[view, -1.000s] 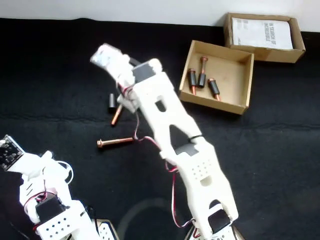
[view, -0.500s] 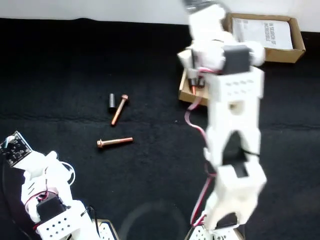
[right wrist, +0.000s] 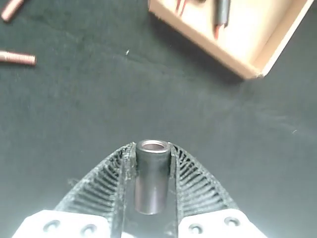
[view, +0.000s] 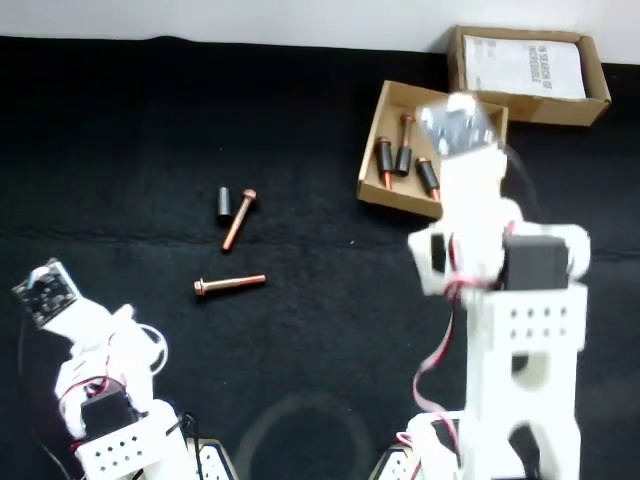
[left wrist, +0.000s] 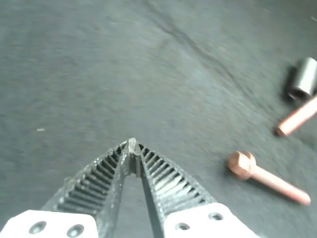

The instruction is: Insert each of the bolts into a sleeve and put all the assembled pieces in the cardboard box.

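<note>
My right gripper is shut on a dark metal sleeve, held upright above the black cloth, short of the cardboard box. In the high view the right arm stands in front of that box, which holds three assembled pieces. Two copper bolts and one loose sleeve lie on the cloth at centre left. My left gripper is shut and empty, low over the cloth, with a bolt to its side and the second bolt and sleeve farther off.
A second cardboard box with a printed sheet in it sits at the back right, behind the first. The left arm stands at the front left corner. Black cloth covers the table.
The right arm swung from above the loose bolts over to the right by the box, then drew back toward the front. The left arm shifted slightly.
</note>
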Tool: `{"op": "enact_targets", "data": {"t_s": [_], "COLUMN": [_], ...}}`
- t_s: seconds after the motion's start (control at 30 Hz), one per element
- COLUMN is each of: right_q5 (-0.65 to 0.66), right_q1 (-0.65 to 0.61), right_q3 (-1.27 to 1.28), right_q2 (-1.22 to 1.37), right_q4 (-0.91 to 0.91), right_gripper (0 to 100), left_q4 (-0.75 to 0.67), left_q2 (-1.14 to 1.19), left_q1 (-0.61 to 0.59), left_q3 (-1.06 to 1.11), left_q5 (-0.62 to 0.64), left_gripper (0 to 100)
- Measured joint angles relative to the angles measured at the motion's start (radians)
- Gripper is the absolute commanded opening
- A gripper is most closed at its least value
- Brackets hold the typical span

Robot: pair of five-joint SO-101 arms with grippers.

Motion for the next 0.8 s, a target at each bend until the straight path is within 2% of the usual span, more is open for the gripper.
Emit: {"op": "enact_targets", "data": {"t_s": [0.17,0.3,0.6,0.8], "right_q5": [0.000,0.000,0.040,0.040], "right_q1": [0.000,0.000,0.005,0.055], "right_q3": [0.295,0.422,0.486,0.486], "right_q2": [-0.219,-0.338,-0.390,-0.390], "right_q4": [-0.057,-0.080,-0.083,-0.083], "right_gripper": [0.7,0.7,0.7,0.7], "left_q4": [0.000,-0.006,-0.098,-0.104], "left_q2": [0.000,0.000,0.000,0.000], "left_q1": [0.124,0.221,0.466,0.517], "left_q3": [0.000,0.000,0.000,0.000], "left_q5": [0.043,0.057,0.057,0.057], "left_gripper": [1,1,1,1]}}
